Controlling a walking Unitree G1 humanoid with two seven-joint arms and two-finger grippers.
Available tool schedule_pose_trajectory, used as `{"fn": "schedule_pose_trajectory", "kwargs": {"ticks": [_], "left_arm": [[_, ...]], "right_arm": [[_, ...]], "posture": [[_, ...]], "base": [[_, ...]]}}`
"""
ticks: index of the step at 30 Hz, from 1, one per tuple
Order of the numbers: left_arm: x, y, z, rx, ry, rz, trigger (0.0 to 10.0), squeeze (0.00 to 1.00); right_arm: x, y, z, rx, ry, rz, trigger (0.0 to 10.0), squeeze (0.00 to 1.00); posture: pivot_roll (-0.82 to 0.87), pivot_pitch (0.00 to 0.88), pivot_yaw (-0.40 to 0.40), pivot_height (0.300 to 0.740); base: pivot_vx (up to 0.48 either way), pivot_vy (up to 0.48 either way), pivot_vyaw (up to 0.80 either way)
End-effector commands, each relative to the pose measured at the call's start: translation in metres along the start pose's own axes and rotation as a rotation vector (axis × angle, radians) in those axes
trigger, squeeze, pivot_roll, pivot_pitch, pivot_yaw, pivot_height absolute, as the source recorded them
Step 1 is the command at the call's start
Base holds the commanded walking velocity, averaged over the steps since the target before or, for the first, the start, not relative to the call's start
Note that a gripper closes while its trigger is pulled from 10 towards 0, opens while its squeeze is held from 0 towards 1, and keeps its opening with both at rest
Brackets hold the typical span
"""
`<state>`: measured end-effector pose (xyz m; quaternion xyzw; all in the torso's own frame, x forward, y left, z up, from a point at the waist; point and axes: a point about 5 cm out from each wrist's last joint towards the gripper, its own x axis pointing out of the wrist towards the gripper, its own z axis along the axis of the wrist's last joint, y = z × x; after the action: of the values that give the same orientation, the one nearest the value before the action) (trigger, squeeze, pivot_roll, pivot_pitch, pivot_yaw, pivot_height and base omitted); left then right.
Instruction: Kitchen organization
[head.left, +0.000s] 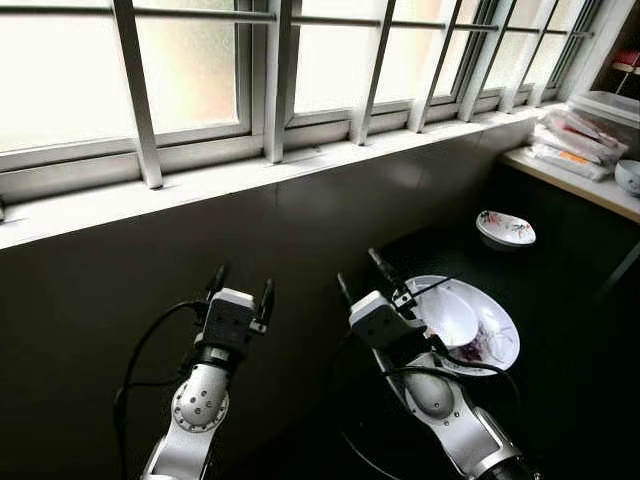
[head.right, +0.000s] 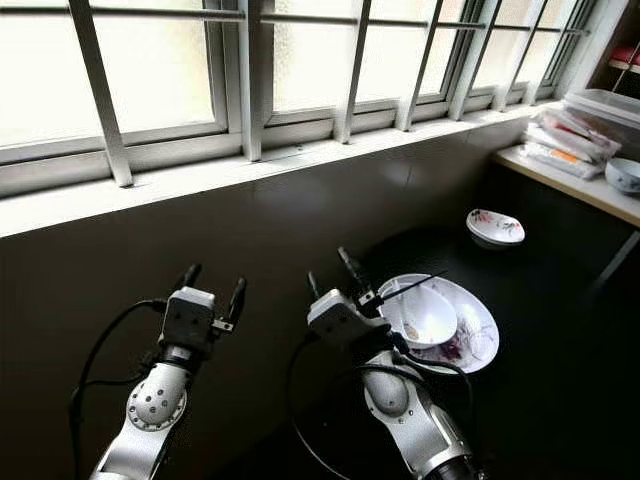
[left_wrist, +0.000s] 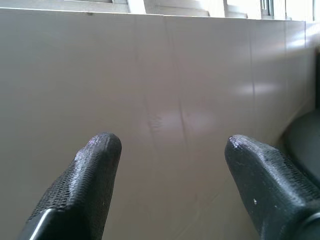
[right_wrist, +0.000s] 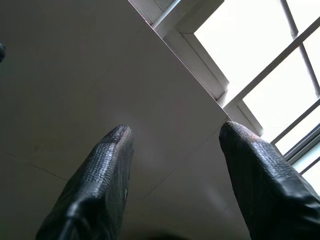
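Observation:
A large white plate (head.left: 497, 335) with a floral print lies on the dark counter, and a smaller white bowl (head.left: 446, 316) sits on it. Farther back right rests a small floral dish (head.left: 506, 228). My right gripper (head.left: 360, 276) is raised just left of the plate, open and holding nothing, pointing up at the wall. My left gripper (head.left: 241, 284) is raised further left, open and empty, facing the dark wall. In the left wrist view both fingers (left_wrist: 95, 165) frame bare wall. In the right wrist view the fingertips (right_wrist: 112, 155) point at the wall and window.
A barred window (head.left: 270, 70) with a white sill (head.left: 200, 185) runs above the dark wall. At the right, a wooden shelf (head.left: 585, 185) carries stacked packets (head.left: 580, 140), a clear container (head.left: 610, 108) and a bowl (head.left: 630, 176).

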<state>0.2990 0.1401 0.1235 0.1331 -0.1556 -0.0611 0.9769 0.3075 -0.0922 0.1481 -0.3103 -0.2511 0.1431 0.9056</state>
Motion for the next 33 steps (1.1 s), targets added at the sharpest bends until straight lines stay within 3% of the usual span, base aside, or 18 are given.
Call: {"fn": "schedule_pose_trajectory", "kwargs": {"ticks": [1, 9, 24, 33], "left_arm": [[0.0008, -0.0084, 0.001, -0.016, -0.003, -0.026, 10.0, 0.0], [0.0011, -0.0086, 0.0009, -0.016, -0.006, -0.029, 10.0, 0.0], [0.0021, -0.007, 0.0037, -0.015, -0.037, -0.018, 10.0, 0.0], [0.0027, -0.0056, 0.0024, -0.02, -0.022, -0.006, 10.0, 0.0]], "right_arm": [[-0.0005, -0.0021, 0.0, -0.009, -0.006, 0.001, 10.0, 0.0], [-0.0019, 0.0003, -0.0015, -0.01, -0.003, 0.02, 10.0, 0.0], [-0.0026, 0.0029, -0.0034, -0.01, 0.001, 0.032, 10.0, 0.0], [-0.0023, 0.0027, -0.0035, -0.014, -0.001, 0.033, 10.0, 0.0]], "posture": [[0.08, 0.0, -0.093, 0.74], [0.08, 0.0, -0.093, 0.74], [0.08, 0.0, -0.093, 0.74], [0.08, 0.0, -0.091, 0.74]], "base": [[0.0, 0.0, 0.0], [0.0, 0.0, 0.0], [0.277, 0.0, 0.0], [0.0, 0.0, 0.0]]}}
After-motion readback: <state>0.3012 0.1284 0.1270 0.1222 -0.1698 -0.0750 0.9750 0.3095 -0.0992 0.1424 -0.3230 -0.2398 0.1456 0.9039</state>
